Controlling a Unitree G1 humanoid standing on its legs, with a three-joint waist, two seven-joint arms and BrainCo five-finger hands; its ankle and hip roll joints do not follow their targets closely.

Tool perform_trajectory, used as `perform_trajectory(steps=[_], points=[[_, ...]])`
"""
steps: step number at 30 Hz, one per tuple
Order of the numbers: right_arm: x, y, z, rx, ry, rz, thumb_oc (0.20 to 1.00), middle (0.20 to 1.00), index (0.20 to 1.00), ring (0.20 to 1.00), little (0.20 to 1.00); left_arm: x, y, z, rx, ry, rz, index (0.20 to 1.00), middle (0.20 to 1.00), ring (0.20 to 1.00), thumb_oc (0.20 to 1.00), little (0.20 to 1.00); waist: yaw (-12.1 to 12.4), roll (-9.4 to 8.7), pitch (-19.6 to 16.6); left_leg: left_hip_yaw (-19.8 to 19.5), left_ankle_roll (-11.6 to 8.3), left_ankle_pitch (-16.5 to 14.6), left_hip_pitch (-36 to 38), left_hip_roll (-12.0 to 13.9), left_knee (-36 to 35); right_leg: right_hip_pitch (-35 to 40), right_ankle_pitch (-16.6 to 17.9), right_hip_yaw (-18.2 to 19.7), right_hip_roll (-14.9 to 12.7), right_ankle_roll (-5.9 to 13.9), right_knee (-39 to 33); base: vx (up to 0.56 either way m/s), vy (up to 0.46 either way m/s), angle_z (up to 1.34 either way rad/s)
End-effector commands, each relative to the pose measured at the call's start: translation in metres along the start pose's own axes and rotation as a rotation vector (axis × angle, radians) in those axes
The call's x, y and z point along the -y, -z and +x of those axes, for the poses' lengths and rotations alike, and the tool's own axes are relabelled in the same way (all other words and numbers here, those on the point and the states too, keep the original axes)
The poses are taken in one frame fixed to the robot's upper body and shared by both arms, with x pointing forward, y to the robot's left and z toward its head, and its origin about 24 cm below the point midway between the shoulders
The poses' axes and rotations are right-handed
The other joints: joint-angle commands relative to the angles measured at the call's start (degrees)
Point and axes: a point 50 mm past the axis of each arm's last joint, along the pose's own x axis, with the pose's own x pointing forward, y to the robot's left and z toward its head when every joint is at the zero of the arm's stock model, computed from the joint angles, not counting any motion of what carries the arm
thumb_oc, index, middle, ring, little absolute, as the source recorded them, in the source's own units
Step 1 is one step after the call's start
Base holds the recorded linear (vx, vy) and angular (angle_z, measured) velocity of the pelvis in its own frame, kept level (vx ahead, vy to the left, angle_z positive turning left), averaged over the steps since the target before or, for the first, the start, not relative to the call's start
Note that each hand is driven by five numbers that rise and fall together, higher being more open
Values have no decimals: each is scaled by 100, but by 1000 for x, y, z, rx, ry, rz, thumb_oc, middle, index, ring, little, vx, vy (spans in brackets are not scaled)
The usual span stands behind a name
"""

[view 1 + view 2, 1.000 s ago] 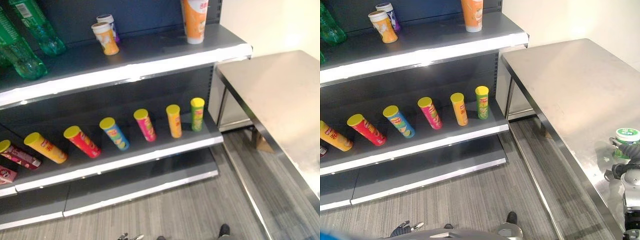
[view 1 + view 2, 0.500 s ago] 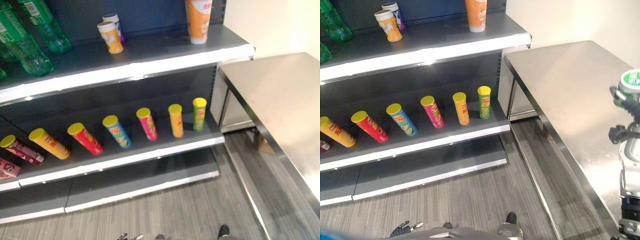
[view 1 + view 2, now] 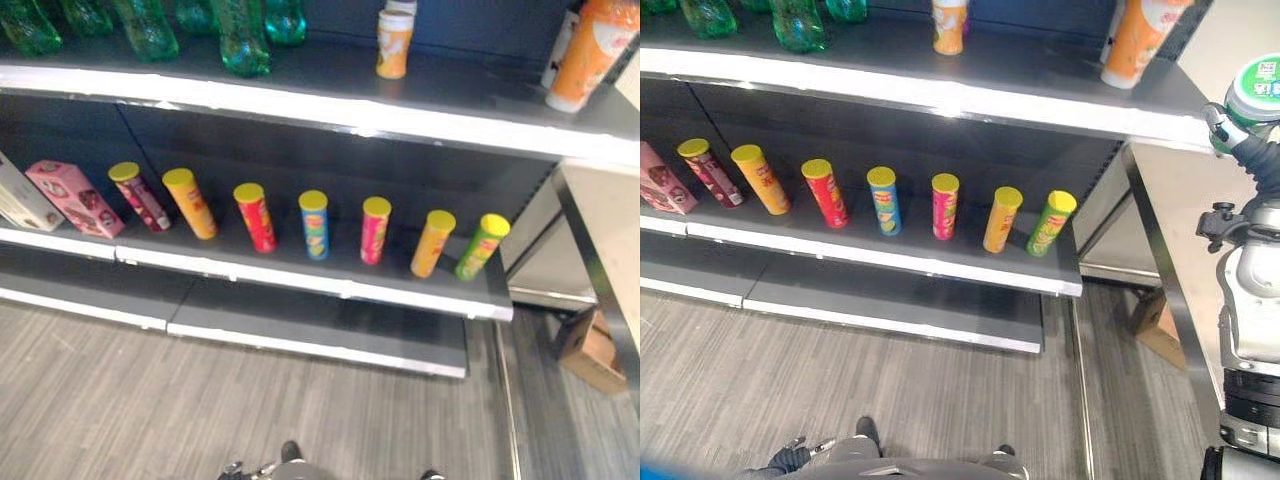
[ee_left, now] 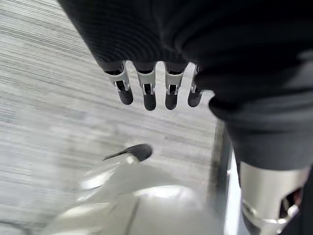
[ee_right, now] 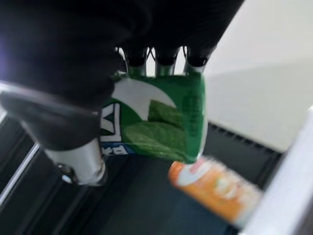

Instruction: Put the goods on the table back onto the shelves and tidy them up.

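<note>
My right hand [image 3: 1225, 128] is shut on a green and white canister [image 3: 1258, 88] with a round lid, held in the air at the right end of the top shelf [image 3: 940, 95]. In the right wrist view the fingers and thumb [image 5: 80, 156] curl round the canister [image 5: 156, 117], with a tall orange cup [image 5: 215, 188] on the shelf beyond it. That orange cup [image 3: 1140, 40] stands at the top shelf's right end. My left hand [image 4: 146, 93] hangs low over the floor with straight fingers and holds nothing.
Several chip tubes [image 3: 944, 205] line the middle shelf, with pink boxes [image 3: 75, 198] at its left. Green bottles [image 3: 240, 35] and a small orange cup [image 3: 394, 42] stand on the top shelf. The steel table [image 3: 1185, 190] adjoins the shelves on the right, a cardboard box [image 3: 590, 350] under it.
The camera has swung left toward the shelves. My right hand has lifted the green canister from the table up to the height of the top shelf.
</note>
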Motion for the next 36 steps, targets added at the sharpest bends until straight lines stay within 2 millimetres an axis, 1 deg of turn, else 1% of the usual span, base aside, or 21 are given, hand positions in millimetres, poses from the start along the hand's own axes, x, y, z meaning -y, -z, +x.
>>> perform_trajectory(steps=[1,4,6,8,9,10,11,12,15,16,17,18,20,21,22,23,25,26,29,31,36], points=[[0,-33,21,154,-30,13,200,200,200,200,200,-5,-11,2,46,-21,37,1000,1000,1000,1000,1000,107,115,-145,-302,-240,-325,28,266,-41,-17,-507,39,-159,177,407,28,267,9],[-9,-35,24,159,-58,60,200,200,200,200,200,-10,-10,1,45,-35,43,1000,1000,1000,1000,1000,179,48,-170,-292,-61,-473,88,-46,-125,-156,-394,63,-465,299,705,38,230,2],[-20,-36,27,146,-108,151,200,200,200,200,200,-15,-9,0,47,-38,56,1000,1000,1000,1000,1000,195,-17,-110,-263,114,-553,259,-244,-272,-390,-152,231,-707,353,1273,34,242,0],[-22,-35,29,142,-122,171,200,200,200,200,200,-17,-10,0,53,-40,63,1000,1000,1000,1000,1000,206,-39,-92,-258,132,-557,278,-266,-310,-482,-144,321,-722,382,1438,-13,98,-8],[-23,-34,30,133,-137,183,200,200,200,200,200,-19,-14,0,64,-39,72,1000,1000,1000,1000,1000,181,-68,-49,-230,175,-448,232,-276,-327,-616,-70,403,-643,275,1479,-60,28,-12],[-23,-34,31,131,-154,200,200,200,200,200,200,-19,-21,1,86,-36,74,1000,1000,1000,1000,1000,155,-74,-18,-300,155,-414,215,-253,-370,-755,-151,666,-462,226,1402,-86,-22,-1],[-27,-38,38,136,-179,238,200,200,200,200,200,-20,-32,2,120,-30,62,1000,1000,1000,1000,1000,138,-82,50,-393,127,-390,200,-254,-379,-917,-252,1030,-137,186,1006,-44,-49,16],[-28,-38,41,134,-182,248,200,200,200,200,200,-20,-33,2,123,-26,64,1000,1000,1000,1000,1000,162,-90,60,-455,99,-388,164,-268,-337,-866,-289,1099,-49,169,749,-40,-35,31],[-30,-39,46,133,-185,248,200,200,200,200,200,-20,-33,2,122,-25,63,1000,1000,1000,1000,1000,166,-104,55,-506,93,-370,104,-268,-283,-812,-262,1138,2,176,588,-14,-31,35],[-35,-38,51,124,-206,234,200,200,200,200,200,-20,-33,2,118,-24,66,1000,1000,1000,1000,1000,219,-141,51,-558,74,-380,98,-260,-240,-740,-293,1244,93,173,500,30,-95,49],[-46,-40,64,114,-240,220,200,200,200,200,200,-21,-29,2,106,-26,56,1000,1000,1000,1000,1000,275,-164,-17,-549,40,-355,76,-215,-212,-605,-214,1213,147,175,271,50,-124,36],[-53,-38,71,95,-259,216,200,200,200,200,200,-19,-26,2,99,-19,55,1000,1000,1000,1000,1000,322,-160,-55,-553,16,-353,88,-181,-188,-500,-210,1177,180,168,180,45,-124,3],[-61,-32,83,49,-277,192,200,200,200,200,200,-18,-24,2,88,-12,50,1000,1000,1000,1000,1000,414,-178,-100,-612,-13,-344,56,-144,-148,-430,-233,1148,240,140,108,20,-79,-7],[-61,-32,84,51,-278,192,200,200,200,200,200,-18,-24,2,88,-11,49,1000,1000,1000,1000,1000,404,-171,-99,-615,-13,-344,54,-143,-146,-428,-233,1145,242,140,107,41,-107,9],[-71,-20,95,-24,-289,138,200,200,200,200,200,-18,-14,1,49,-9,57,1000,1000,1000,1000,1000,559,-193,-189,-700,-66,-319,37,-105,-109,-274,-278,1038,297,108,7,43,-77,18],[-71,-21,96,-22,-291,138,200,200,200,200,200,-17,-14,1,49,-8,54,1000,1000,1000,1000,1000,541,-183,-185,-706,-67,-320,35,-104,-108,-268,-277,1030,300,107,1,60,-107,28],[-79,-10,105,-91,-299,108,200,200,200,200,200,-16,-11,1,39,-5,52,1000,1000,1000,1000,1000,671,-191,-248,-787,-110,-294,29,-80,-98,-157,-312,900,333,81,-47,40,-72,35],[-80,-11,106,-88,-301,108,200,200,200,200,200,-15,-11,1,39,-4,48,1000,1000,1000,1000,1000,651,-176,-242,-794,-111,-293,29,-80,-97,-150,-311,892,334,81,-51,37,-61,27],[-86,-2,111,-151,-294,104,200,200,200,200,200,-12,-8,2,27,2,53,1000,1000,1000,1000,1000,760,-167,-280,-874,-134,-282,26,-79,-95,-86,-341,781,350,63,-60,22,-49,16],[-94,10,111,-222,-306,113,200,200,200,200,200,-10,-6,1,18,11,65,1000,1000,1000,1000,1000,833,-164,-304,-931,-139,-274,27,-83,-98,-36,-370,701,358,46,-52,34,-44,24],[-110,14,111,-270,-312,168,200,200,200,200,200,-5,1,1,-7,14,72,1000,1000,1000,1000,1000,867,-139,-319,-1028,-142,-240,36,-92,-136,28,-413,571,372,15,-20,32,-28,16]])
